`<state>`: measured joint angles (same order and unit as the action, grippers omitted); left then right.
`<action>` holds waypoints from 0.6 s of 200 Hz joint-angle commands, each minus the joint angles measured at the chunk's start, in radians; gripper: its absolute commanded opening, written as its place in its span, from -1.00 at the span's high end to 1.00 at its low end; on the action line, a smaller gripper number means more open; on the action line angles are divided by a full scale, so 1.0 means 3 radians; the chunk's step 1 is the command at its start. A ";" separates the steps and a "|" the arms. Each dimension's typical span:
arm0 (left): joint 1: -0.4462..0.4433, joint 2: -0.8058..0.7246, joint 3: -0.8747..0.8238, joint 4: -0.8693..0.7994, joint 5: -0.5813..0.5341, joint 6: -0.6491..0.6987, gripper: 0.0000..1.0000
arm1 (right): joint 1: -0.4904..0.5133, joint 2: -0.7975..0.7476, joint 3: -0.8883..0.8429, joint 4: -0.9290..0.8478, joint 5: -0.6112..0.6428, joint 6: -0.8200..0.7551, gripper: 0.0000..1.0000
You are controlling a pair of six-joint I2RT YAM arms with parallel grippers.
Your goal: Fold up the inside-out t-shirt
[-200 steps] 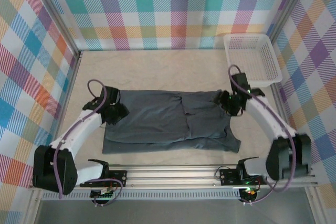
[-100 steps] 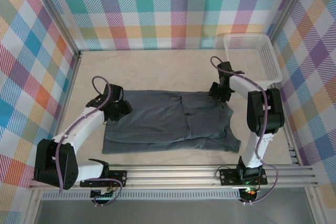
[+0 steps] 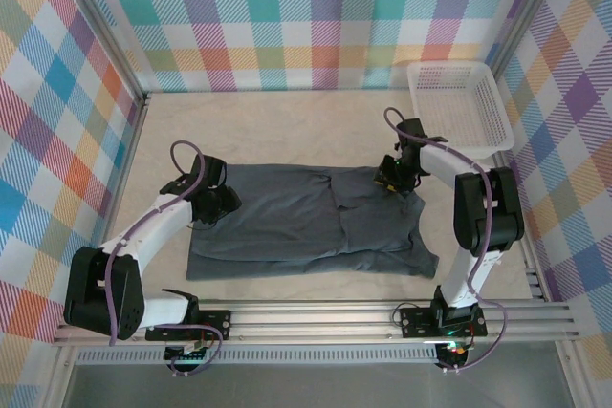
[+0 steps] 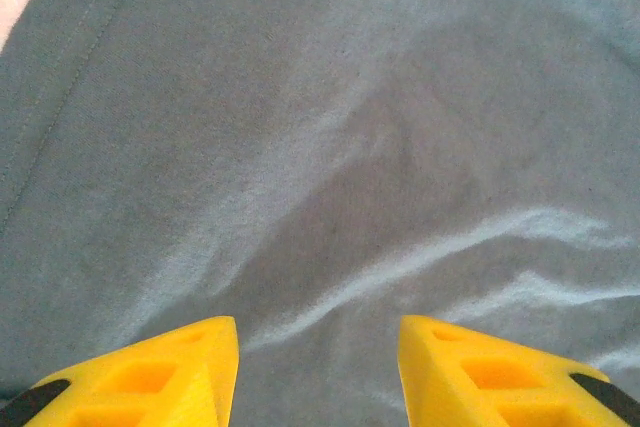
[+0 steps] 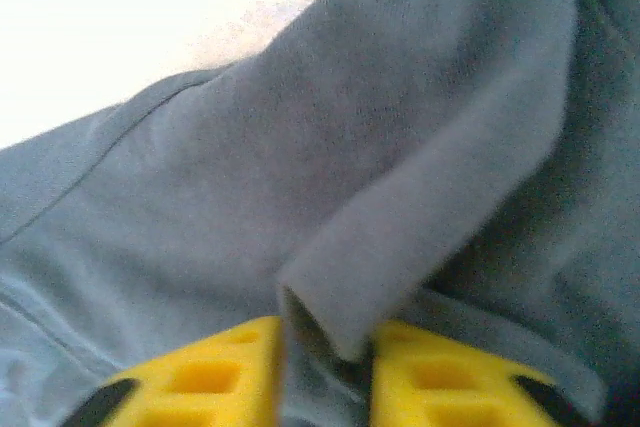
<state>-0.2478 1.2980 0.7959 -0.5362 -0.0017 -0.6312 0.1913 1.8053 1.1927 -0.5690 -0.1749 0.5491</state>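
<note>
Shirt (image 3: 306, 222) lies flat, main folds not yet done. Right gripper (image 5: 322, 347) pinches a fabric ridge at far corner; left gripper (image 4: 315, 332) gapes above cloth, holding nothing.

Lab robot cell: plaid walls (image 3: 325, 16), aluminium frame rail (image 3: 382, 317).

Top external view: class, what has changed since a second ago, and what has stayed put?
The right gripper shifted left onto the t-shirt's far right corner and pinched a fold. The left gripper, open at the left edge, barely moved; the white mesh basket stayed.
</note>
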 commanded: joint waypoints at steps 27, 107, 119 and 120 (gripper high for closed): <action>-0.0048 0.0043 -0.0031 -0.0035 -0.0070 0.0028 0.08 | 0.0022 0.0033 0.0542 0.0144 -0.0582 0.0907 1.00; -0.0059 0.0093 0.0110 -0.0029 -0.0025 0.0120 0.07 | -0.0293 0.1528 0.3106 -0.0765 -0.0400 0.1140 -0.16; -0.0059 0.0075 0.0088 -0.0016 -0.0009 0.0132 0.07 | -0.0285 0.1388 0.3034 -0.0879 -0.0359 0.0876 -0.18; -0.0059 0.0073 0.0085 -0.0012 -0.0007 0.0134 0.07 | -0.0285 0.1372 0.3019 -0.0882 -0.0358 0.0857 -0.18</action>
<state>-0.2497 1.3361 0.8051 -0.5392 -0.0082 -0.6186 0.1169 2.2768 2.0621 -0.6582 -0.2878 0.9245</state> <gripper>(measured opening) 0.464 0.583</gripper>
